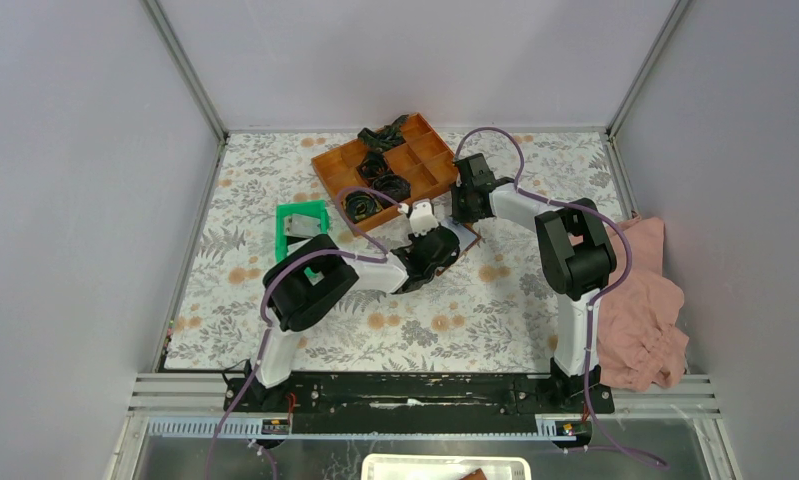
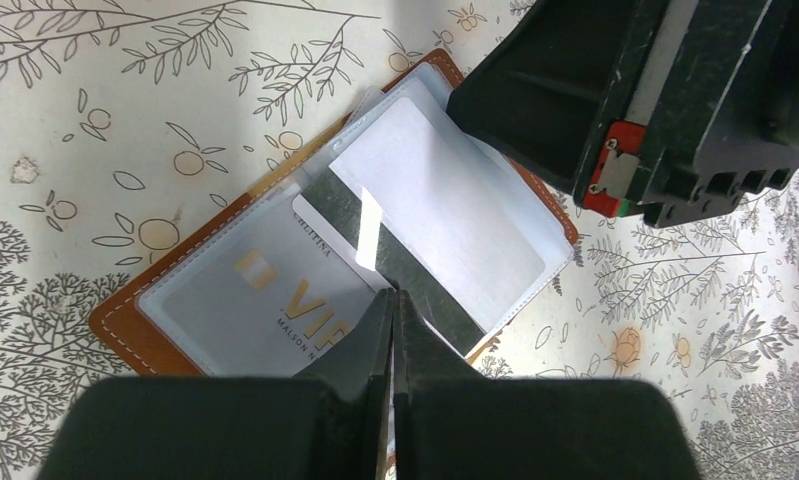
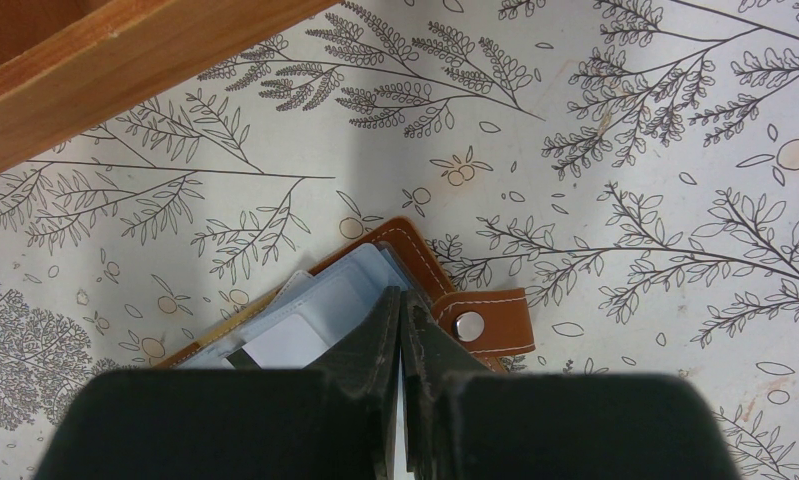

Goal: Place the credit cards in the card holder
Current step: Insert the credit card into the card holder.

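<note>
1. Top view: the left pincer (image 1: 453,243) and right pincer (image 1: 467,215) meet over the floral table cover (image 1: 455,320). Only a corner of the brown leather-like folding card holder (image 1: 478,240) shows, just beside the tips of both. The orange wooden compartment tray (image 1: 427,170) stands just behind the right pincer. The green plastic tray (image 1: 300,225) lies well to the left pincer's left. No writing can be read here.

2. Left wrist view: the left pincer (image 2: 393,300) has its fingers pressed together. Whether they pinch anything I cannot tell. The card holder (image 2: 115,325) lies open and flat under and ahead of the tips. A silver-grey plastic credit card (image 2: 255,300) lies in a clear sleeve on the left, touching the fingertip. It bears gold letters "VI", then the finger cuts them off. The smaller print is too fine to read surely. A clear plastic sleeve (image 2: 445,200) holding a white card with a black stripe lies ahead to the right, under the right pincer's black body.

3. Right wrist view: the right pincer (image 3: 402,310) is closed to a thin slit, with its tips on the card holder (image 3: 405,240). The brown snap tab (image 3: 485,325) lies just to their right.
</note>
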Tool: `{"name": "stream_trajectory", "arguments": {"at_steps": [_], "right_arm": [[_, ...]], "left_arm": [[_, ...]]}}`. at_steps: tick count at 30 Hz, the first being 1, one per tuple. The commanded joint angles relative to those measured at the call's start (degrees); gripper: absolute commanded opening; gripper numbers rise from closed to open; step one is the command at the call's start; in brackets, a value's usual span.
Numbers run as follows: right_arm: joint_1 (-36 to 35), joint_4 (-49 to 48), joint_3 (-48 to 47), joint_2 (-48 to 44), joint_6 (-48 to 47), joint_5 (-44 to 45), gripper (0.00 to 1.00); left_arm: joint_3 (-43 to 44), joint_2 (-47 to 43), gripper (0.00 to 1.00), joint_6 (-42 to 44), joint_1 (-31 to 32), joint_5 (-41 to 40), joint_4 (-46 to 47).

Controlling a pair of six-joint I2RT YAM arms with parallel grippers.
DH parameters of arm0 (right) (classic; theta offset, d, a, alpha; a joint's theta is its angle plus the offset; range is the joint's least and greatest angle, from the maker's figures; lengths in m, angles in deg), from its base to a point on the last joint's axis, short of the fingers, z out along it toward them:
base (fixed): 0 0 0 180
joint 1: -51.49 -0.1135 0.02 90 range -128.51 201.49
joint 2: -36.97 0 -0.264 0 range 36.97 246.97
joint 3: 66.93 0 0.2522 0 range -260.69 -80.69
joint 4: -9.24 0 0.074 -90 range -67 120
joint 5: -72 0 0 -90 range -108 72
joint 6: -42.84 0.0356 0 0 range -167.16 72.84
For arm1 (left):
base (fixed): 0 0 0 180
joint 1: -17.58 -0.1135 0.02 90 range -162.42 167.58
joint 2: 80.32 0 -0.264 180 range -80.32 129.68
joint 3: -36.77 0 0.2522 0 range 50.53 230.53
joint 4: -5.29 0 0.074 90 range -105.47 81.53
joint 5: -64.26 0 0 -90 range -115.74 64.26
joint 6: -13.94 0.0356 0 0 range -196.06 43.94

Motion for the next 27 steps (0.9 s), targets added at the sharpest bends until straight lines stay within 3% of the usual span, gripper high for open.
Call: {"name": "stream_trajectory", "arguments": {"at_steps": [1, 10, 27], "right_arm": [[-0.2, 7.8, 2.1, 2.3, 0.1, -0.3, 0.07], [-0.2, 7.9, 2.2, 2.5, 0.0, -0.1, 0.07], [-0.2, 7.8, 2.9, 1.8, 0.0, 0.1, 0.07]], "left_arm": [[0.7, 0.8, 0.00, 3.0, 0.5, -4.0, -2.1], [2.3, 0.1, 0.02, 6.5, 0.6, -7.6, -0.4], [-1.6, -0.8, 0.00, 9.1, 2.4, -6.2, -1.0]]}}
